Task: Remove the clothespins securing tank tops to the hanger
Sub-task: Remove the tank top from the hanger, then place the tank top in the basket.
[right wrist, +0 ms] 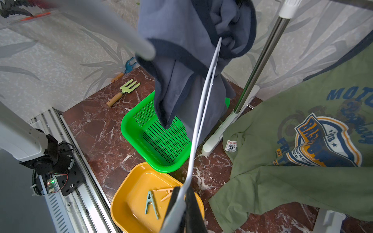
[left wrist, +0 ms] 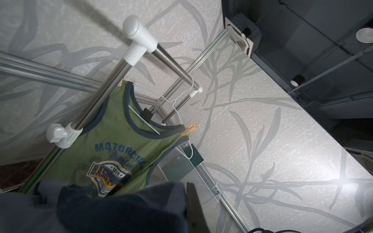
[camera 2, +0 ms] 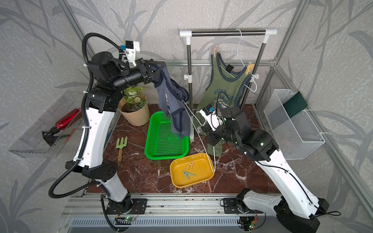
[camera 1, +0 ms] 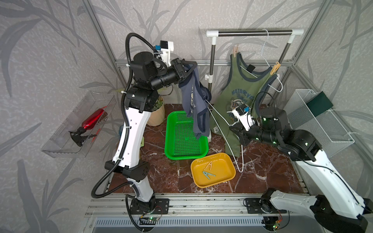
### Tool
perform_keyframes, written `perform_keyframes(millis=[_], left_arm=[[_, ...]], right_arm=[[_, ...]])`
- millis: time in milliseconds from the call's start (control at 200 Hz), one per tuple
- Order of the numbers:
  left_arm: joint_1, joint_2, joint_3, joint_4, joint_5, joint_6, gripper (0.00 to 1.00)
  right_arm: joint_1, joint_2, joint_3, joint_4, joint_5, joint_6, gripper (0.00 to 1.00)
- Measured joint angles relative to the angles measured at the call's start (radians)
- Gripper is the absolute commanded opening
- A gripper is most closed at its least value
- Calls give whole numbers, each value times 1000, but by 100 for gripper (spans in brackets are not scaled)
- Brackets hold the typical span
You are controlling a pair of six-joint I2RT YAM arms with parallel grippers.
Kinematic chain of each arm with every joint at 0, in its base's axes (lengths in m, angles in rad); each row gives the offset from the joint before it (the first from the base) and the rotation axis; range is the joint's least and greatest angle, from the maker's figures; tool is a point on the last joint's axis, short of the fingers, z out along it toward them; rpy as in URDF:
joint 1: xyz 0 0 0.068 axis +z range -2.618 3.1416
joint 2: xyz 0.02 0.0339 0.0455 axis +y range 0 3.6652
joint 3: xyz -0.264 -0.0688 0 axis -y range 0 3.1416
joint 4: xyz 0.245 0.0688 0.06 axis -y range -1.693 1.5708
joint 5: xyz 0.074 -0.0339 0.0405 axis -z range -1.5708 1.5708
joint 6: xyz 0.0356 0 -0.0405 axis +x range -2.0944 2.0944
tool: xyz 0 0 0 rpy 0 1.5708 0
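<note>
Clothespins [camera 1: 209, 174]: 2 in yellow tray [camera 1: 222, 163], 2 on olive tank top [camera 1: 240, 84] at 1 o'clock. Left gripper [camera 1: 192, 68] clamps blue tank top [camera 1: 193, 100]; right gripper [camera 1: 233, 129] clamps hanger [right wrist: 215, 60].

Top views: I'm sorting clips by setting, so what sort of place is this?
Probably a robot test cell staged as a laundry corner: an aluminium frame with leaf wallpaper, a small garment rail carrying an olive tank top, and a yellow tray holding clothespins.
</note>
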Motion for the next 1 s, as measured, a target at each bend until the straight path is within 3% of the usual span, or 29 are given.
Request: perform_keyframes(millis=[235,450,470,520,595,675,740,910,1000], left_arm=[[10,-125,-526,0,-118,113,0],[54,-126,-752,-74,-257,196,0],[62,-123,-758,-82,-265,204,5],[82,-106,-761,-95,-281,217,32],[107,-67,-758,-101,-287,230,63],[128,-13,-756,-106,-278,233,82],[133,29,-757,-113,-272,234,87],[108,43,-770,-136,-261,255,87],[95,16,-781,-137,-254,274,87]], right_arm=[[-8,0,-4,-16,66,-8,0],[-85,77,129,-90,127,-15,0],[-96,96,158,-99,131,-18,0],[-121,143,226,-108,134,-25,0],[-167,239,356,-117,130,-37,0],[-219,352,504,-124,116,-45,0],[-259,470,660,-127,96,-48,0],[-340,838,1195,-135,21,-41,0],[-383,953,1319,-95,-35,-6,0]])
